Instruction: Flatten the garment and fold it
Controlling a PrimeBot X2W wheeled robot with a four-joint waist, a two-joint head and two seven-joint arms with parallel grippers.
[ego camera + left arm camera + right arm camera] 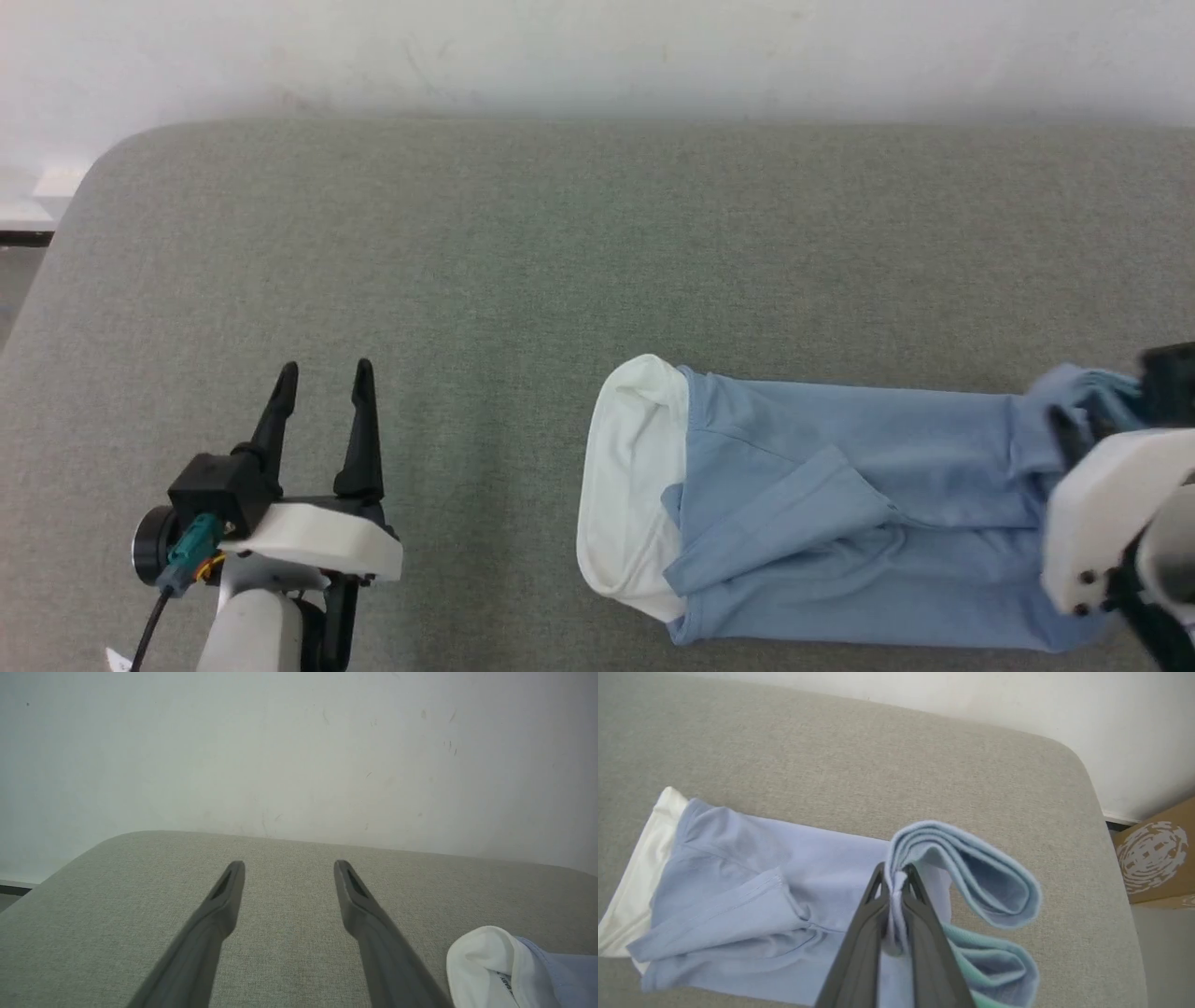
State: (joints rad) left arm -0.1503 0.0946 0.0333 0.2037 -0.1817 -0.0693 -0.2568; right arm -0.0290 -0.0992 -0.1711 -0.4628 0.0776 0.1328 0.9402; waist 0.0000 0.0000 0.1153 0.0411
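**Right claw bites the shirt, left claw stands wide**

The light blue shirt lies on the grey cloth-covered table, along the table's near edge on the right half. It stretches crosswise as a long, narrow band. Its white end points toward the middle of the table. A short sleeve lies folded across the blue, its stitched hem slanting.

My right claw is at the table's right end. Its two dark fingers are pressed together on the shirt's edge there, and a thin ridge of blue cloth runs straight up between them. Just past the tips, the pinched cloth curls over into a thick loop of several layers, raised above the table top. Beside it, a second loop shows a greenish layer. The rest of the shirt rests flat on the table, with soft creases around the sleeve.

My left claw is over the table's near left part, well apart from the shirt. Its fingers are spread wide, grey table cloth shows between them, and the tips aim at the table's far edge. They do not touch the table top. From that wrist I catch the white end with a small printed label, its words too small to read.

Behind the table's far edge stands a pale wall, and off the table's right end sits a cardboard box.
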